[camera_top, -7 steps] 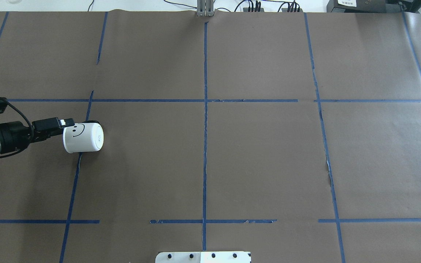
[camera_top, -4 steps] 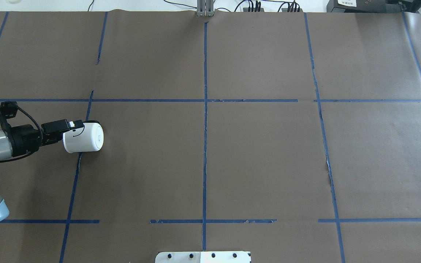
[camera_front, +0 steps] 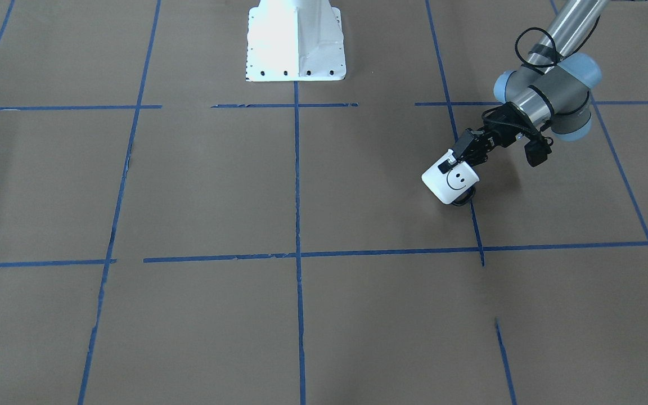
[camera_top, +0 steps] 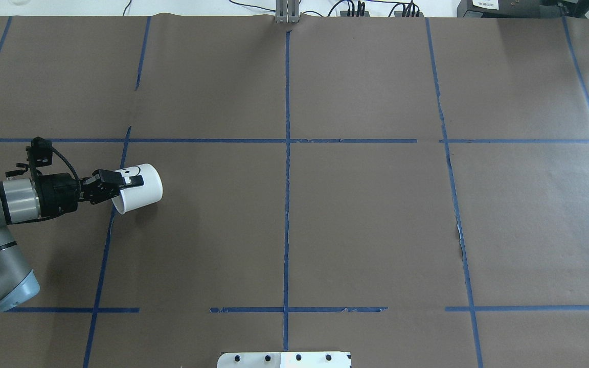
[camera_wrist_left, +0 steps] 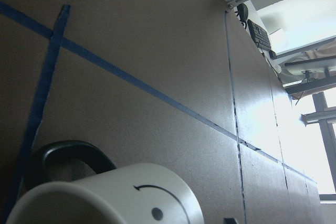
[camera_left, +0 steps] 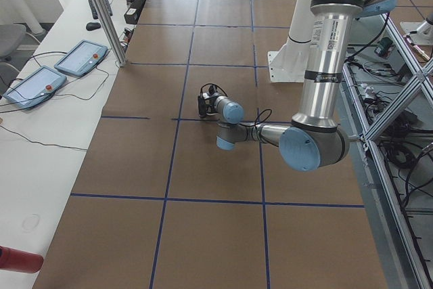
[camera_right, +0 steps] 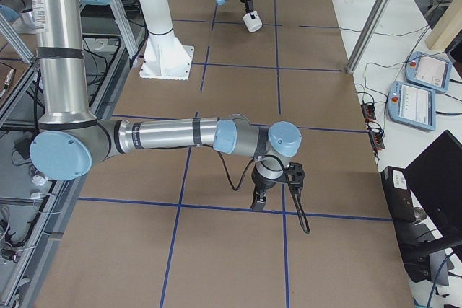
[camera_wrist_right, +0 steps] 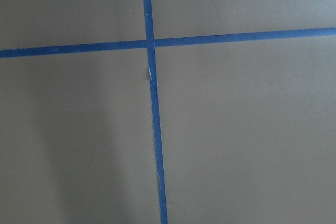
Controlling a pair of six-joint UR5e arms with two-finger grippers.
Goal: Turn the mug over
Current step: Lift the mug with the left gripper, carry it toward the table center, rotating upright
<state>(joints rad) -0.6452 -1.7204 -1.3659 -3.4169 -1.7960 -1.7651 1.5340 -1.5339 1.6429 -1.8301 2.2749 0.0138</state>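
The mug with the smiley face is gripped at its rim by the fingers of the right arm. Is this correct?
Not quite: it is the left arm's fingers that grip the mug at its rim, as the overhead exterior view shows.

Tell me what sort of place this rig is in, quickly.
Most likely a robotics lab workcell: a brown-paper-covered table gridded with blue tape lines, grey touchscreen teach pendants on a white side bench, and the left gripper, jaws shut on a small white smiley-face mug.
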